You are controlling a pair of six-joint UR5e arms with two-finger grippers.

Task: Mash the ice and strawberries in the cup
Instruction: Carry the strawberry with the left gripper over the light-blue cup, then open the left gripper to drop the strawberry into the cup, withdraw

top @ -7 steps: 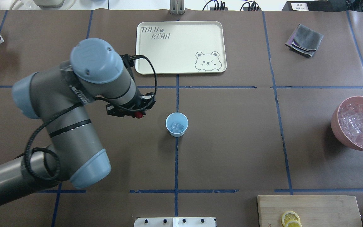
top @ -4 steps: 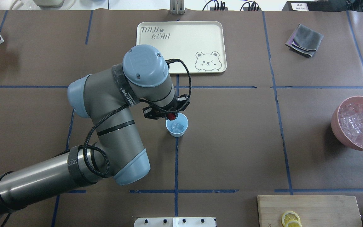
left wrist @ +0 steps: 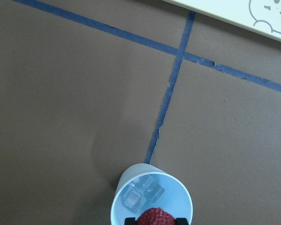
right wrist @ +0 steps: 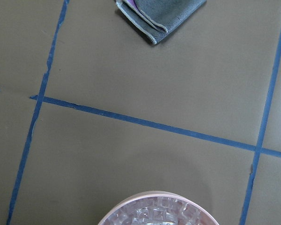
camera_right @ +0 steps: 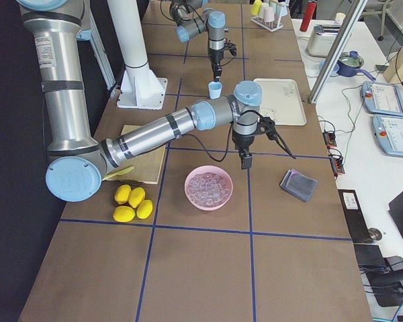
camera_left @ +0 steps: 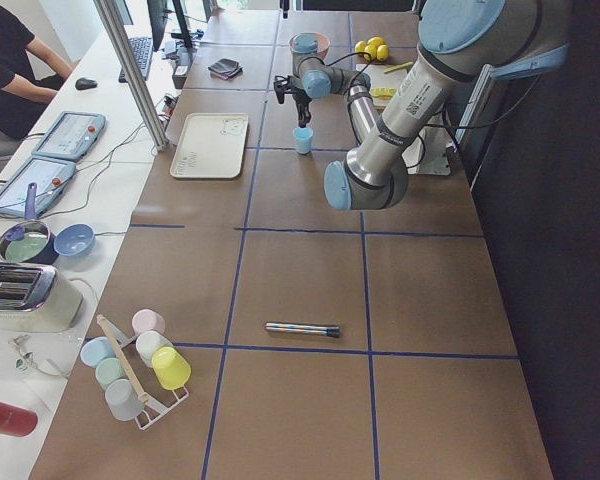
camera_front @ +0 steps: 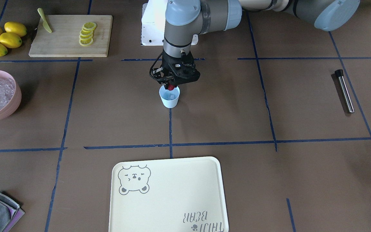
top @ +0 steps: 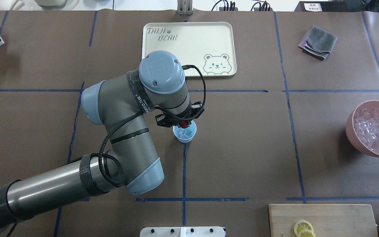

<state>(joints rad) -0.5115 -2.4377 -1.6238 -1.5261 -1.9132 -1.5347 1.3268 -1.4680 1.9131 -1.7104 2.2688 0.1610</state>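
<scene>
Grey-and-blue left arm (top: 123,108) has swung in from the table's left side. In the earlier overhead shots it was well left of the cup, then just reaching the rim; now its gripper sits above the cup. Large pink bowl (top: 352,131) of spare ice cubes is unmoved at far right. Right gripper (camera_right: 245,161) hangs near it, seen clearly only from the side, so cannot tell if its fingers are apart or together. Small pale-blue tapered plastic cup (top: 183,140) is in the same spot, upright on the tape line at table centre. Left gripper (top: 184,124) is now over the cup's mouth, clamped on the small dark-red round strawberry (left wrist: 154,217), held above the rim and not inside yet. Clear glassy ice (left wrist: 143,193), about two cubes, lies on the cup bottom. Meaning: the carry looks done and release is likely next. Mashing not started; black-capped metal rod (camera_front: 345,93), probably the masher, lies untouched well apart.
</scene>
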